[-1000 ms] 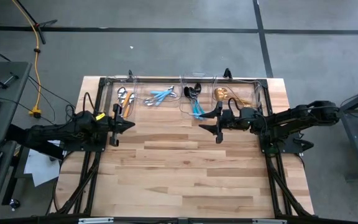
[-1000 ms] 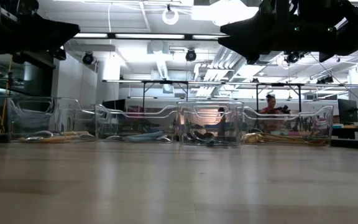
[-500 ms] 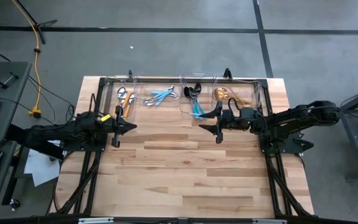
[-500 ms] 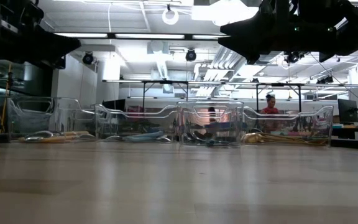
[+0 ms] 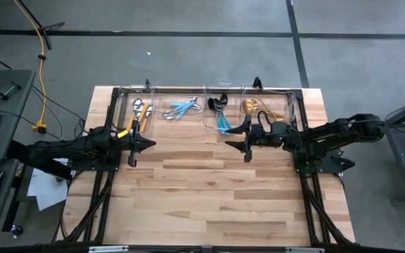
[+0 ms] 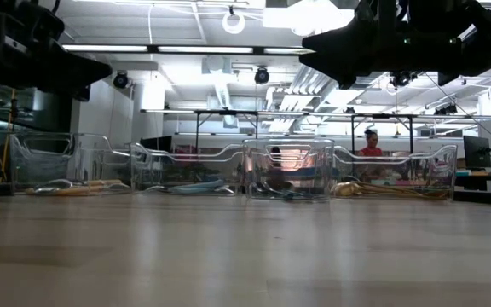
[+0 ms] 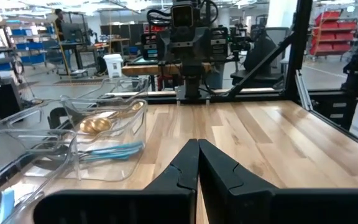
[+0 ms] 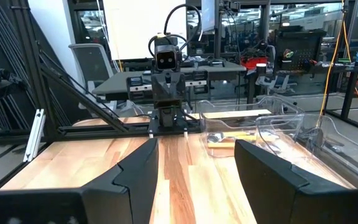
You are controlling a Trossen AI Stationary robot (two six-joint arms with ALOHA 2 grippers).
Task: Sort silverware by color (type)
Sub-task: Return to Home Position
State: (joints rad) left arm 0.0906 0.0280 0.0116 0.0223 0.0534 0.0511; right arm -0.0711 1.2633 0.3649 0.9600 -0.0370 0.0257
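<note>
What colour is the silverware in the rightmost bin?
The silverware is gold; the high view shows it best.

The left arm point(image 6: 32, 51) and right arm point(image 6: 416, 30) hang dark and high over the wooden surface point(image 6: 245, 256), touching nothing. Beyond the jaws runs a row of clear bins point(image 6: 288, 158). It holds orange-handled silverware point(image 6: 75, 189) below the left jaws, gold pieces point(image 6: 382, 189) below the right jaws and light-blue pieces point(image 6: 199, 185) between. A person point(image 6: 371, 141) shows far behind

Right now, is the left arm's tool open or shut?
Shut. In the left wrist view, the left tool shows both fingers pressed together, holding nothing.
</note>
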